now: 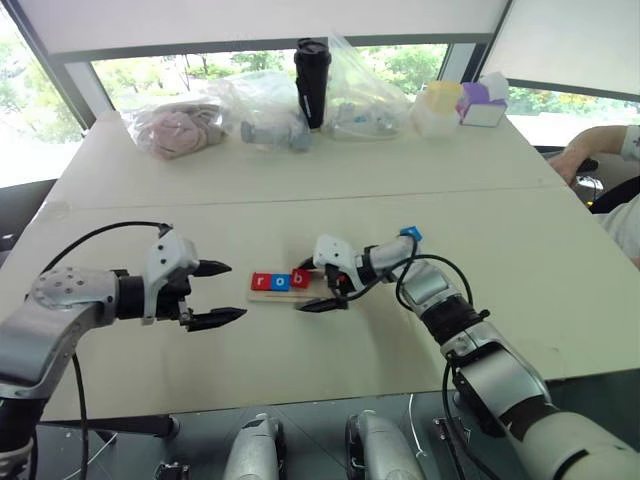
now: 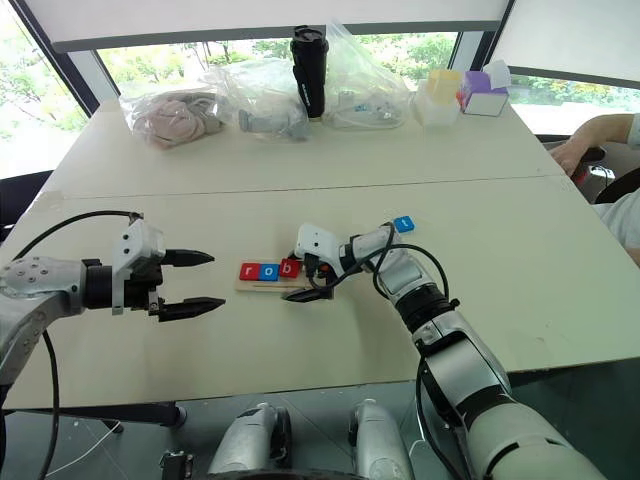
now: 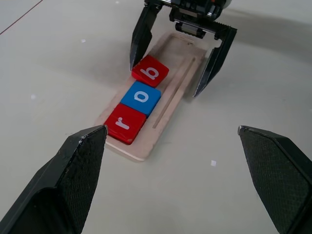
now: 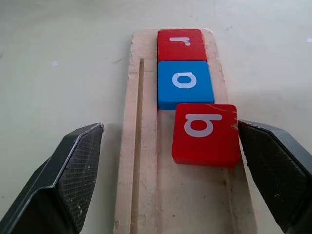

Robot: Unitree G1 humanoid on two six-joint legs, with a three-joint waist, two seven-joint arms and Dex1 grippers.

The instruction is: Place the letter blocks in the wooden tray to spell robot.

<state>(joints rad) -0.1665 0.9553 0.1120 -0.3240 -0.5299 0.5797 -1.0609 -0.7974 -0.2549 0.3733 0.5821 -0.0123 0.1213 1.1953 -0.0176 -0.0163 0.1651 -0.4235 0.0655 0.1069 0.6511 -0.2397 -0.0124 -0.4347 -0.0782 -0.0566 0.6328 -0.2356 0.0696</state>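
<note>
The wooden tray (image 1: pixel 274 295) lies mid-table. Three letter blocks sit in it in a row: red "r" (image 4: pixel 181 44), blue "o" (image 4: pixel 185 83) and red "b" (image 4: pixel 205 133). The "b" lies a little askew, shifted toward one raised edge. My right gripper (image 4: pixel 169 126) is open and straddles the tray at the "b". One of its fingertips (image 4: pixel 243 130) is right beside that tile's edge. My left gripper (image 1: pixel 236 291) is open and empty, just left of the tray's "r" end. Another blue letter block (image 1: pixel 411 233) lies on the table by my right forearm.
Along the far edge stand clear plastic bags (image 1: pixel 262 108), a black tumbler (image 1: pixel 311 80), and yellow and purple boxes (image 1: pixel 462 104). A person's arm (image 1: pixel 590 145) rests at the far right. A seam (image 1: pixel 300 193) crosses the table behind the tray.
</note>
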